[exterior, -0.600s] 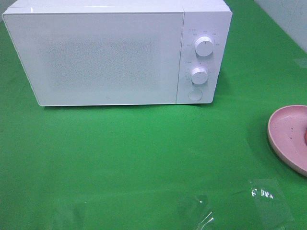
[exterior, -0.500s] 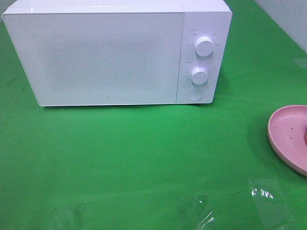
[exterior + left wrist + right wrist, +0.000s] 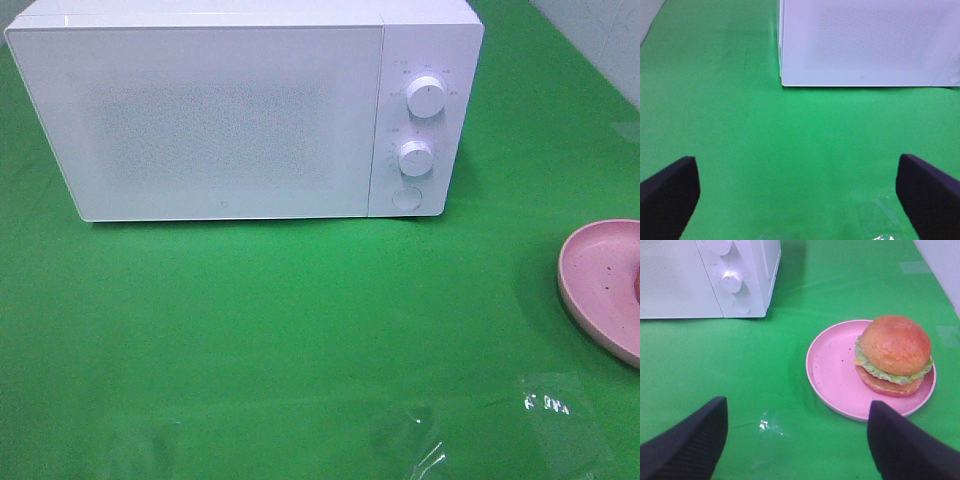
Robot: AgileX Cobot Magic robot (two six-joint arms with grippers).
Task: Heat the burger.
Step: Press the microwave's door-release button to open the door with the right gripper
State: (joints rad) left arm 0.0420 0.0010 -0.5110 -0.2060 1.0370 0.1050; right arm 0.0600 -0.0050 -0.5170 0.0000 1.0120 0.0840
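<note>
The burger (image 3: 895,355), golden-brown bun with green lettuce, sits on the right part of a pink round plate (image 3: 832,370) in the right wrist view. In the high view only the plate's left part (image 3: 600,285) shows at the right edge; the burger is cut off there. My right gripper (image 3: 797,440) is open and empty, a short way back from the plate. My left gripper (image 3: 800,192) is open and empty over the green cloth, facing the white microwave (image 3: 240,110), whose door is closed.
The microwave has two knobs (image 3: 426,97) and a round button (image 3: 406,197) on its right panel. A green cloth (image 3: 300,320) covers the table. Clear tape patches (image 3: 555,415) lie near the front edge.
</note>
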